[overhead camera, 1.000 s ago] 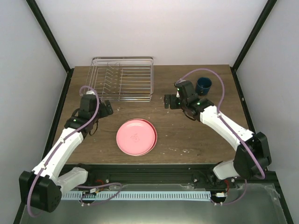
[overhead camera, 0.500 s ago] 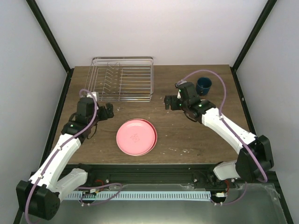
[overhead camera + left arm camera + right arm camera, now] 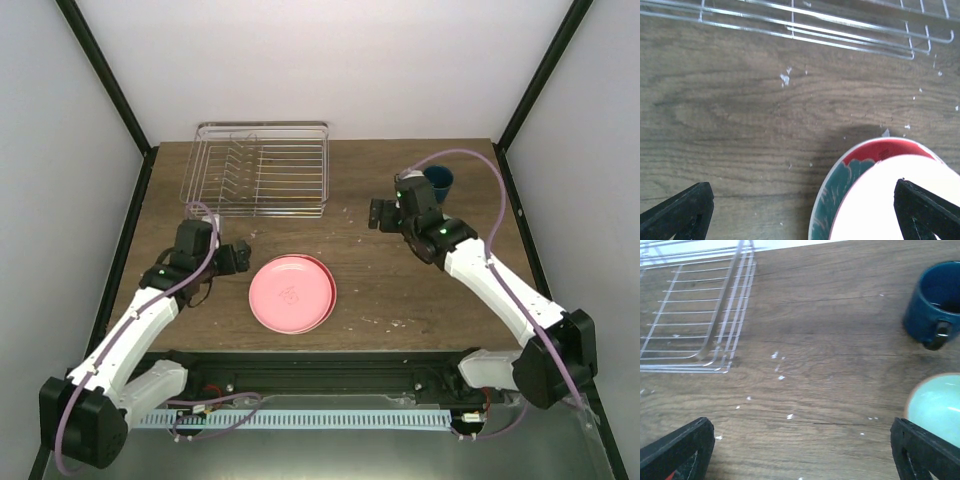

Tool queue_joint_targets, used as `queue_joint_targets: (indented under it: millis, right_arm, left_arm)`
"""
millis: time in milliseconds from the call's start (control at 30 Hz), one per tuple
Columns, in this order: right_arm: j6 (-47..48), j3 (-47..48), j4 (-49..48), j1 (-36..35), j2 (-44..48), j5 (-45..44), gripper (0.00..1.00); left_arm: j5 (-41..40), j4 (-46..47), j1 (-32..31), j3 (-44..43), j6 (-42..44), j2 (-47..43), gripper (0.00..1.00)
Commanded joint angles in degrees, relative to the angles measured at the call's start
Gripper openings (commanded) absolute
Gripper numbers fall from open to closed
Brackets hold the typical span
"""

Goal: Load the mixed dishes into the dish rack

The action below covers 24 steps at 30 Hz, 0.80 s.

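Note:
The wire dish rack (image 3: 262,170) stands empty at the back left; its edge shows in the left wrist view (image 3: 805,31) and the right wrist view (image 3: 695,315). The pink plate (image 3: 292,292) lies on top of a stack at the front centre. The red-and-teal floral plate (image 3: 840,185) shows as a rim under it. The lime-green plate is hidden. The dark blue cup (image 3: 935,305) and the mint-green bowl (image 3: 935,410) sit at the back right. The bowl is hidden under my right arm in the top view. My left gripper (image 3: 238,257) is open beside the stack's left edge. My right gripper (image 3: 378,213) is open, left of the cup (image 3: 438,180).
White crumbs dot the wooden table (image 3: 790,390). Black frame posts run along both table sides. The right arm's purple cable arcs over the cup.
My left gripper has moved nearer and to the right, up to the plate stack. My right gripper has moved right, toward the cup and bowl.

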<state>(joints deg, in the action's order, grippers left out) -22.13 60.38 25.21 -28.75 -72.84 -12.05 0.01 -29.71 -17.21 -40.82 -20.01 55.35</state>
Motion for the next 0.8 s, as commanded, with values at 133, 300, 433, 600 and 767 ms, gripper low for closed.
queue_joint_targets:
  millis: [133, 300, 433, 600, 767]
  right_arm:
    - [0.03, -0.48, 2.31, 12.52, -2.74, 0.81, 0.95]
    - [2.71, -0.55, 0.81, 16.38, -3.16, -0.75, 0.9]
    - [4.54, 1.89, 1.3, 19.69, -6.24, -1.34, 0.86]
    - [2.77, -0.04, 3.29, 21.25, -8.22, -1.83, 0.86]
    - [0.89, -4.86, 2.49, 24.79, -7.11, -2.9, 0.83]
  left_arm:
    - [0.8, 0.1, -3.92, 0.39, -1.48, 0.4, 1.0]
    - [-1.33, 2.3, -7.67, -0.75, -2.71, 1.74, 1.0]
    - [-2.03, 3.7, -10.38, -2.23, -3.16, 3.84, 1.0]
    - [-2.46, 5.79, -13.15, -2.74, -4.18, 7.36, 1.0]
    - [-2.38, 7.6, -14.67, -4.07, -4.01, 11.32, 1.0]
